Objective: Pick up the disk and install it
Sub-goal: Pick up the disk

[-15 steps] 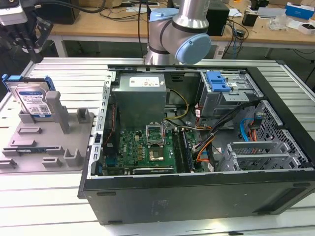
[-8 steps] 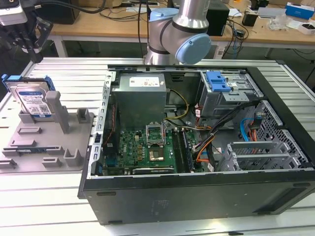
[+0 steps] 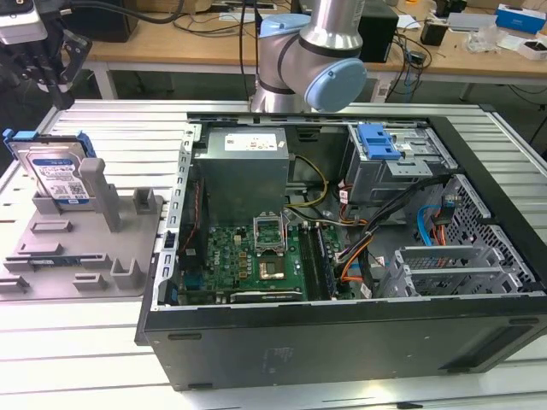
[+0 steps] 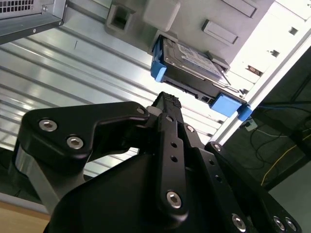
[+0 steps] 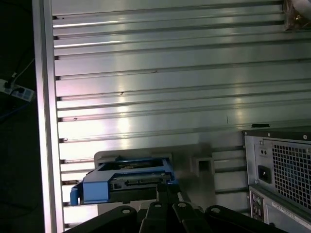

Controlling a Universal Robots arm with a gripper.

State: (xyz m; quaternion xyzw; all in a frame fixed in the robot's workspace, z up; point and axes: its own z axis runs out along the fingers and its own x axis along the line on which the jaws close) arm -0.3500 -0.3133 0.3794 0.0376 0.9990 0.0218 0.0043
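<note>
Standing on edge in a slot of the grey holder (image 3: 85, 248), the disk (image 3: 58, 171) sits at the exterior view's left, well apart from the open computer case (image 3: 342, 333). The gripper (image 3: 53, 77) hangs just above it without touching it and carries nothing; it is closed. In the second wrist view the gripper (image 4: 167, 99) points at the disk's upper edge, where the blue frame (image 4: 158, 68) wraps the corners. I judge the disk to be stiff, dense for its size, smooth on its metal faces and easily harmed by a knock. The best hold looks to be across the two flat faces near the free top edge, since the thin plastic frame may flex or slip.
</note>
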